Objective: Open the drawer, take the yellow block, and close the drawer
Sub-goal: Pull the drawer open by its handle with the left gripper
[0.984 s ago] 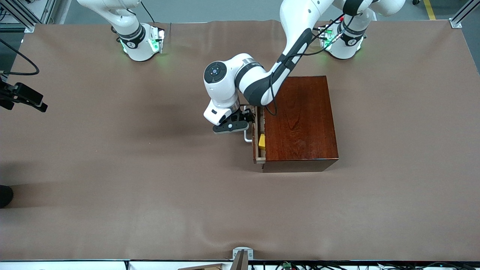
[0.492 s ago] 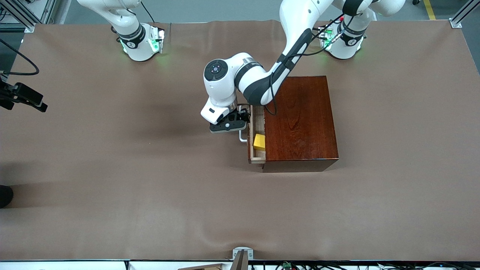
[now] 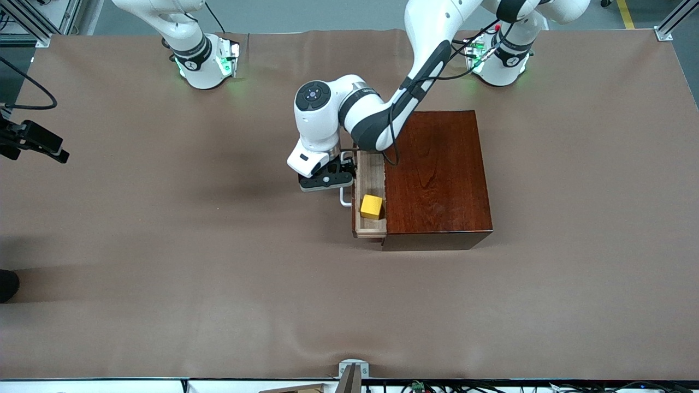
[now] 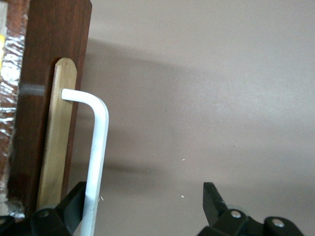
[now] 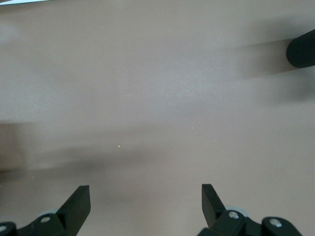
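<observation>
Since a second ago the drawer [image 3: 370, 192] has slid farther out of the wooden box [image 3: 437, 173], toward the right arm's end of the table, and the yellow block [image 3: 371, 207], then half hidden under the box's top, now shows whole; it lies in the drawer's tray, at the end nearer the front camera; the left gripper [image 3: 339, 176] has travelled out with the drawer and sits at the white handle [image 3: 345, 195], just beside the drawer's front; in the left wrist view one dark finger [image 4: 74, 206] lies against the handle's bar [image 4: 96, 162] while the other stands well apart, so the fingers look spread with the bar hooked rather than clamped, though that view is partial; the bar's long axis runs along the drawer's front; the block lies from those fingers toward the box and nearer the camera; the left arm is much the nearer to it; the right gripper [image 5: 145, 209] waits with fingers apart over bare table [image 5: 157, 98], well apart from the drawer.
</observation>
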Robot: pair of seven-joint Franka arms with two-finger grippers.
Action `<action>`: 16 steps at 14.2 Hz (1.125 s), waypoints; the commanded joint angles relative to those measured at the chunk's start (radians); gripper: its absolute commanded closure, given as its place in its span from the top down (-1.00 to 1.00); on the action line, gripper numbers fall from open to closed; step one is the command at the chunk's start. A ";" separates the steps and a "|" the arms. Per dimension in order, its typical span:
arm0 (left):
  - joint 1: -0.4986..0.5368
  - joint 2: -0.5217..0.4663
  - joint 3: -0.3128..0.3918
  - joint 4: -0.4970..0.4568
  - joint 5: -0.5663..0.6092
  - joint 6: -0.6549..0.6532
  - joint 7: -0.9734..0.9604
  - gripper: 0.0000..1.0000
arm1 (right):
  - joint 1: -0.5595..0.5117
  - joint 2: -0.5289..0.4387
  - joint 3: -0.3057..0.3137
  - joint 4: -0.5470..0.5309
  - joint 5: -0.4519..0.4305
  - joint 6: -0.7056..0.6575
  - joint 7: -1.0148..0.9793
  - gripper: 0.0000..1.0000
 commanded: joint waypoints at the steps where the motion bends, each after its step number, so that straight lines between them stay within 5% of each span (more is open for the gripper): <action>1: -0.035 0.058 -0.015 0.061 -0.025 0.076 -0.062 1.00 | -0.020 -0.006 0.016 0.007 -0.009 -0.006 0.006 1.00; 16: -0.053 0.069 -0.019 0.061 -0.033 0.274 -0.112 1.00 | -0.020 -0.006 0.017 0.007 -0.009 -0.006 0.006 1.00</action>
